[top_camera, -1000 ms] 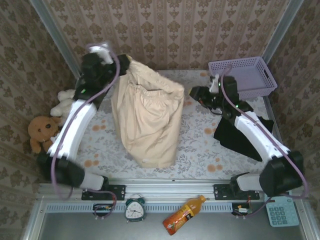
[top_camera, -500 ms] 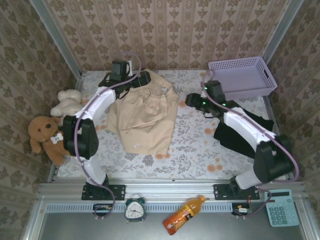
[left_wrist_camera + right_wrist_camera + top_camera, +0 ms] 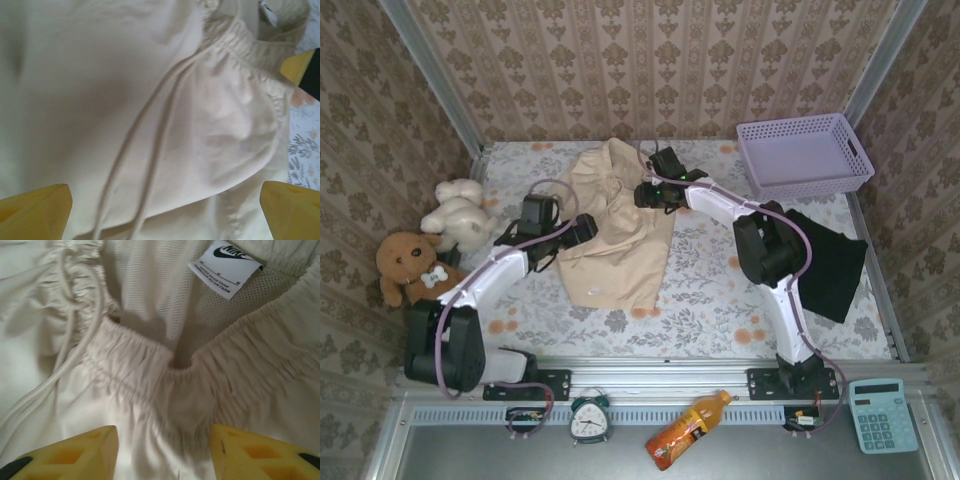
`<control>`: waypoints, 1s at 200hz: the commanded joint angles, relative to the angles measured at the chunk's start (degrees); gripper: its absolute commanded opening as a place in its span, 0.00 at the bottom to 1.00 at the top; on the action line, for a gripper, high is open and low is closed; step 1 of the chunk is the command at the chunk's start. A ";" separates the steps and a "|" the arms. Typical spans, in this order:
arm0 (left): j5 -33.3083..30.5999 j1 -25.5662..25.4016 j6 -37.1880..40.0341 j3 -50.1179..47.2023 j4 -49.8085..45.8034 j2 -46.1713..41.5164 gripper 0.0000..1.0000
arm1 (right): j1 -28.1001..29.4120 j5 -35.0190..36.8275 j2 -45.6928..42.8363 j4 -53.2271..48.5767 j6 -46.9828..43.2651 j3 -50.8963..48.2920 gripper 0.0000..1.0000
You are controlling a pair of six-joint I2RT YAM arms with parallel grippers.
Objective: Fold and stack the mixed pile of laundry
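Down onto the table has come the beige-cream pair of soft cloth shorts, which a second ago hung tall between the two arms and now lies spread on the flower-patterned tablecloth, waistband toward the back wall. Meanwhile the left gripper has let go and drawn back to the garment's left edge. Its yellow fingers stand as wide as they go, with nothing between them (only cloth and the white drawcord lying below). The right gripper has swung across from the right side to the gathered elastic waistband. Its yellow fingers stand partly apart just above the cloth, with no fold visibly pinched. The black short-sleeved T-shirt lies well apart on the right, near the lavender plastic mesh basket and untouched. My reading is that the lay-down is finished and the fold is about to start. The shorts are still rumpled along the waist, so the first pinch wants both layers, or the mesh lining may slide out alone.
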 commanded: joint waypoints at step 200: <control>9.02 -1.87 -5.34 9.13 13.56 17.99 0.45 | -14.27 -0.12 -16.00 -4.58 -4.60 -17.99 0.39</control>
